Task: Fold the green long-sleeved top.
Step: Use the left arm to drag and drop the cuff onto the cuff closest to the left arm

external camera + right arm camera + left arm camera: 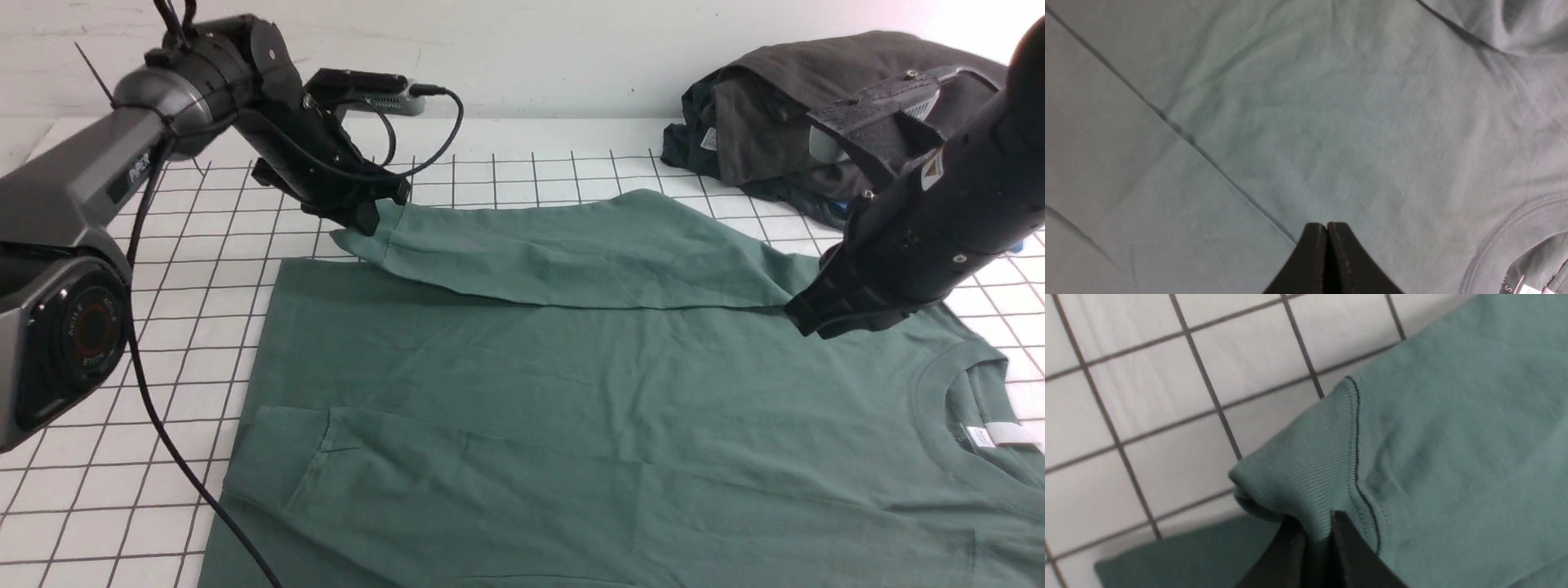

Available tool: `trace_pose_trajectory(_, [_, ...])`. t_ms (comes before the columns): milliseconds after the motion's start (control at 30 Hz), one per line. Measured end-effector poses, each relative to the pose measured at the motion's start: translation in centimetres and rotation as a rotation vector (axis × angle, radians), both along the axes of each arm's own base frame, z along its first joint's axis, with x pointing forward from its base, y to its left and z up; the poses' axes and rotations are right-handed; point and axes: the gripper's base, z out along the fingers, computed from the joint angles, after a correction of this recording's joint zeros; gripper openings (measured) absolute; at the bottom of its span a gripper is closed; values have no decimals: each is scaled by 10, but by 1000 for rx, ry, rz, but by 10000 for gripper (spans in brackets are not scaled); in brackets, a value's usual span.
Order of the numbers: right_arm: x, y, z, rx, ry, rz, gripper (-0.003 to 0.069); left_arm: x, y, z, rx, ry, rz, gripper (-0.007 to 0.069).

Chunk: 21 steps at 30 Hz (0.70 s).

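Green long-sleeved top point(571, 384), spread flat over the near half of the gridded worktop point(490, 171). The neck lies toward the right edge and the hem toward the left edge. The ribbed crew neck point(939, 384) has a white label point(1000, 435) inside. The far sleeve point(571, 253) is folded over the body's far margin and points left. Its ribbed cuff point(1306, 457) is lifted slightly, pinched in the left gripper point(367, 219). The near sleeve point(392, 457) lies folded flat over the body by the near edge.

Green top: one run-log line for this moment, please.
left gripper: shut on green top cuff | right gripper: shut, empty | sleeve: laid over body
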Motion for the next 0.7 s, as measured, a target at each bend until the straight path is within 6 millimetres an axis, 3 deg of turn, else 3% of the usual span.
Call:
trace_pose_trajectory(167, [-3,-1,-1,-15,35,9,-14,-31,12,51,13,48,-5,24])
trace_pose_trajectory(267, [-5,-1,-2,-16,53,11,-14,-58,23,71,12,66,6,24])
trace_pose_trajectory(300, [-5,-1,-2,-15,54,10,-14,-59,23,67,13,78,5,24])
trace_pose_trajectory(367, [-5,0,-2,-7,57,10,-14,-101,26,81,8,120,0,24])
trace_pose_trajectory(500, [-9,-1,3,1,53,9,-14,-155,26,75,-15,141,18,24])
trace_pose_trajectory(533, [-9,-1,3,2,53,9,-14,-161,26,73,-16,142,21,24])
trace_pose_trajectory(567, [-11,-1,6,9,52,10,-14,-181,28,60,-16,159,37,24])
trace_pose_trajectory(700, [-19,3,13,27,41,28,-14,-221,34,23,-3,191,78,24])
